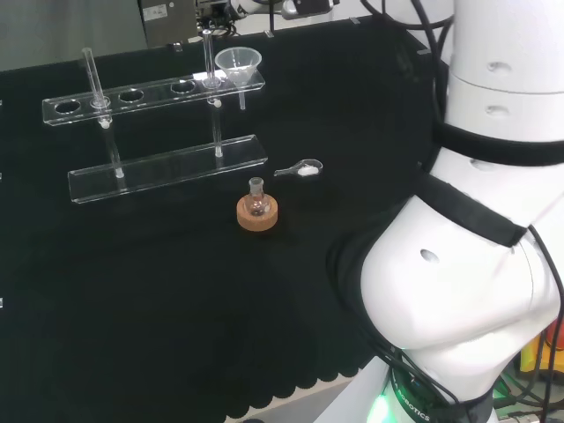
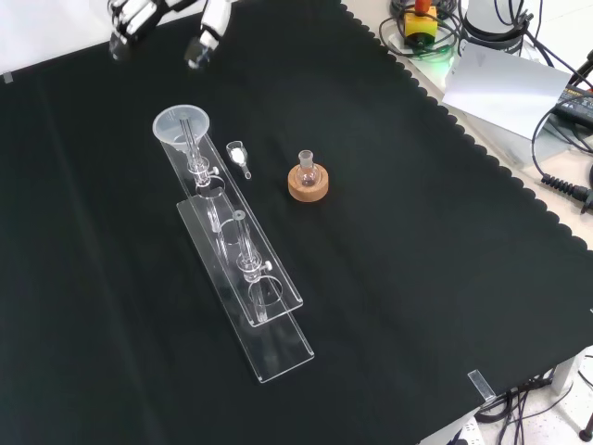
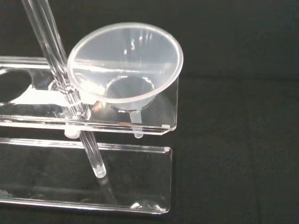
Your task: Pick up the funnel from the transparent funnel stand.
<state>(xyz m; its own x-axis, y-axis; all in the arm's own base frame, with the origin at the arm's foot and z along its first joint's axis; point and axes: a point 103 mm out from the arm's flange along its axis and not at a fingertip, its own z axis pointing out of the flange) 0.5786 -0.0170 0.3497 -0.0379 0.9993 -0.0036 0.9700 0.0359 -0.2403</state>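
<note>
**Funnel waited in the end hole of its stand, robot hand well short of it**

Funnel (image 3: 125, 65) was the goal, though the biggest thing in play was the black-clothed counter (image 2: 417, 278). On it stood the transparent funnel stand (image 2: 243, 278), a two-tier rack with a row of holes. The funnel sat upright in the end hole, its stem hanging below the upper shelf, with a thin clear post (image 3: 60, 79) rising just beside its rim. Near the stand were a small flask on a cork ring (image 2: 308, 178) and a little scoop (image 2: 238, 156).

The robot hand (image 2: 139, 19) hovered at the front view's top edge, well apart from the funnel, fingers relaxed and holding nothing.

Risks, as I judged them: fingers closing on the rim could strike the neighbouring post and shift the light stand; a tilted lift might catch the stem in its hole.
</note>
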